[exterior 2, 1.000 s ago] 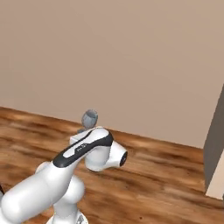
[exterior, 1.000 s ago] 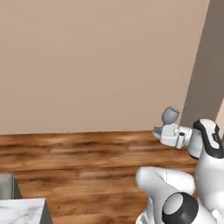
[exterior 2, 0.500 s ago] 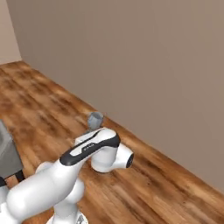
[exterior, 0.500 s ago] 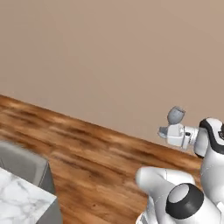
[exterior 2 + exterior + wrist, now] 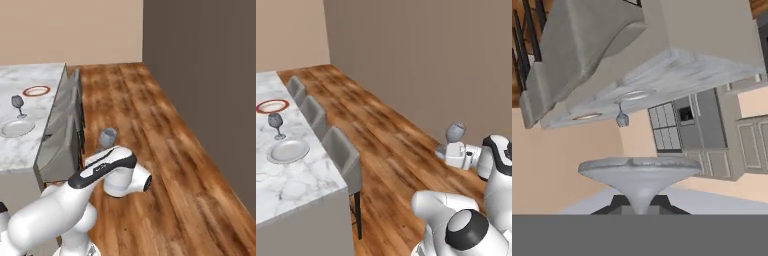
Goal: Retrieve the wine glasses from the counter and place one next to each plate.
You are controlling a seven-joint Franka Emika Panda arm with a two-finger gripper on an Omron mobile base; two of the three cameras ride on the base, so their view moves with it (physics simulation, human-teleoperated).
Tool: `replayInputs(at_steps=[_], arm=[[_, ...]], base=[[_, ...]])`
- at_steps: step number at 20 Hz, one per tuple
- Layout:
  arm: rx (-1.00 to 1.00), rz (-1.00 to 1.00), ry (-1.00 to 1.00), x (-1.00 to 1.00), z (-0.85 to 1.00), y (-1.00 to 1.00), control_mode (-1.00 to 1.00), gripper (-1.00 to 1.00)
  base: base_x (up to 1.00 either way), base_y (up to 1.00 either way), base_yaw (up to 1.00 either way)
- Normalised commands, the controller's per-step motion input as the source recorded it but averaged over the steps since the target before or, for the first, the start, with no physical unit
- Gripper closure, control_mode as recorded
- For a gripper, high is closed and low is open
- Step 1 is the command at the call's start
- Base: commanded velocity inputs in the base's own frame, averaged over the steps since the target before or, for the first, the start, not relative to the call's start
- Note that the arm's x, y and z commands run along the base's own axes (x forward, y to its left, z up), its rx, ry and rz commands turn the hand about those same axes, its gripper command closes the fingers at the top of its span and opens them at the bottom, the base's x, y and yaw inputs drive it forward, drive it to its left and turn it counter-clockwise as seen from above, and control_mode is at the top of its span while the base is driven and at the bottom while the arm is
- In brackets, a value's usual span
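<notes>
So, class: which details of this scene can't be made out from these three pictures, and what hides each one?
- Hand, left base view: fingers blocked by the hand's white body.
- Carried wine glass, right base view: stem behind the arm.
- Red-rimmed plate, left base view: cut by the picture's edge.
- Second wine glass, hand view: too small for detail.

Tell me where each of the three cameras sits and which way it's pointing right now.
Left base view: behind the arm on its left, looking forward and down at the island, stools and wood floor; the white arm rises lower right, its claw holding a wine glass.
Right base view: behind on the right, facing the same island; the arm rises lower left.
Hand view: on the hand, rolled upside down, looking past the held glass's foot at the island.
Shared: all three show the island with the pale plate, the red-rimmed plate and the second glass between them.
</notes>
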Motion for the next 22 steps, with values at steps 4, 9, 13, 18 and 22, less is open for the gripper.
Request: replayInputs(at_steps=[4,9,13,18,22], arm=[[0.00,0.00,0.00,0.00,0.00,0.00,1.00,1.00],[0.00,0.00,0.00,0.00,0.00,0.00,1.00,1.00],[0.00,0.00,0.00,0.00,0.00,0.00,1.00,1.00],[0.00,0.00,0.00,0.00,0.00,0.00,1.00,1.00],[0.00,0.00,0.00,0.00,0.00,0.00,1.00,1.00]], base=[[-0.31,-1.00,0.56],[0.45,-1.00,0.31],[1.00,-1.00,0.03],[1.00,-0.79,0.02],[1.00,-0.50,0.22]])
